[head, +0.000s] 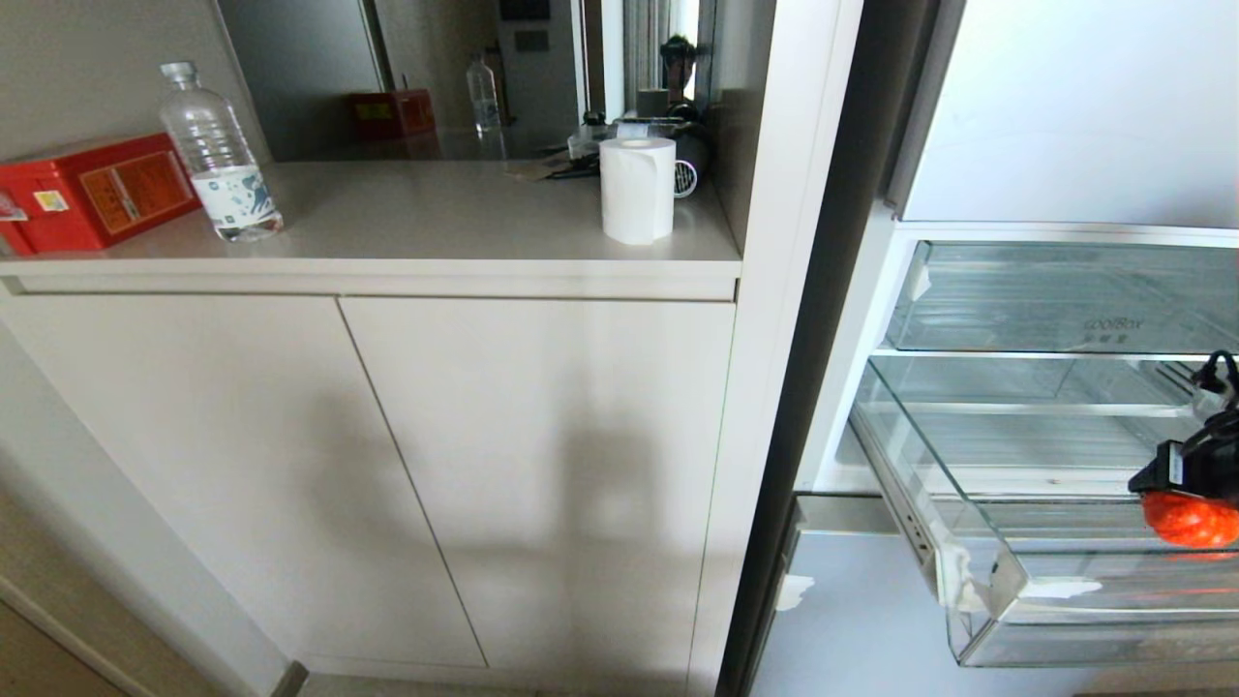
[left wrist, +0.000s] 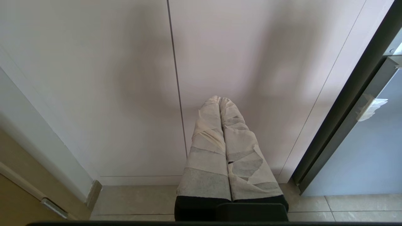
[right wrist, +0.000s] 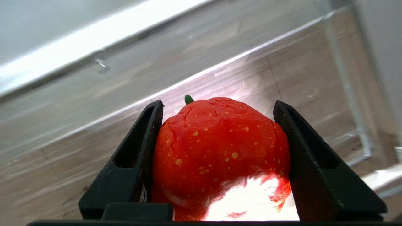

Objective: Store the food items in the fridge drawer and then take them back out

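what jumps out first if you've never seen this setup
The bright red fruit gripped in the right claw, over the pulled-out clear fridge drawer at the right of the head view. Next, the red box, water bottle and paper roll on the counter to the left.

Head view, right edge: right hand [head: 1195, 484] and food item [head: 1193, 519] cut off; fridge drawer [head: 1007, 581] partly out of frame.

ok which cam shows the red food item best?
Right wrist view: the food item fills the middle of the picture, held between the right tool's fingers, with speckled skin and green stem tip clear. Head view catches only part of it at the right edge, over the drawer. Left wrist view shows none of it.
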Available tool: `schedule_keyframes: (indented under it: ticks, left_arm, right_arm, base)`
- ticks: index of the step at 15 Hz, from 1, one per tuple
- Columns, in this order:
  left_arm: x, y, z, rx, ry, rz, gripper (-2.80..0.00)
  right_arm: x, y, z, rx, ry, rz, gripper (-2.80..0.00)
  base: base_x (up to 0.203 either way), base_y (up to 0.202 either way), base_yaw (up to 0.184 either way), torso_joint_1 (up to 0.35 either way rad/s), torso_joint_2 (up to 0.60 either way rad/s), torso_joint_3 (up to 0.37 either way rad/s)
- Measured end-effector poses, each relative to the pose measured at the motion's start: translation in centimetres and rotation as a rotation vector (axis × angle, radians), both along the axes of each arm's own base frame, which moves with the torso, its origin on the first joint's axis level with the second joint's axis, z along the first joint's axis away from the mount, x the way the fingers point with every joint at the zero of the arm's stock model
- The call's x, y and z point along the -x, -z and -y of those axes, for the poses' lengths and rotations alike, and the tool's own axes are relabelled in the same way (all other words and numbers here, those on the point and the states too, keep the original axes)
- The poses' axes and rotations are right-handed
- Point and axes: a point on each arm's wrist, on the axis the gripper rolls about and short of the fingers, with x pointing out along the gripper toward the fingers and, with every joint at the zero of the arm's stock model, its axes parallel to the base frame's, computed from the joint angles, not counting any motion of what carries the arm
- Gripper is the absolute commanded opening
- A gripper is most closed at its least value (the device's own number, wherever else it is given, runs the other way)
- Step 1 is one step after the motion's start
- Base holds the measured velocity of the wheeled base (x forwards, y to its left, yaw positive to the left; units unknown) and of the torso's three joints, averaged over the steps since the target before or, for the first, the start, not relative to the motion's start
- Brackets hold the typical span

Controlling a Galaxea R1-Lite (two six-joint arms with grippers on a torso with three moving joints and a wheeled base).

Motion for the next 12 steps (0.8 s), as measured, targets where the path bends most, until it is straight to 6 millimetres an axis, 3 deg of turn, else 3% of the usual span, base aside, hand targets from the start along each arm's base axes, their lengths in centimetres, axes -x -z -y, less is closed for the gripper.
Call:
schedule_keyframes:
  ticks: [6, 12]
  left_arm:
    - [0.0, 0.0, 0.0, 0.0, 0.0, 0.0, -2.8]
    - [0.0, 0.0, 0.0, 0.0, 0.0, 0.0, -2.8]
  right_arm:
    - [2.2, -5.8, -1.2, 0.037, 0.067, 0.219, -2.8]
    - [8.6, -11.4, -3.3, 0.131, 0.116, 0.385, -2.8]
  base:
    - [0.0, 0.0, 0.0, 0.0, 0.0, 0.0]
    - [0.0, 0.0, 0.0, 0.0, 0.0, 0.0]
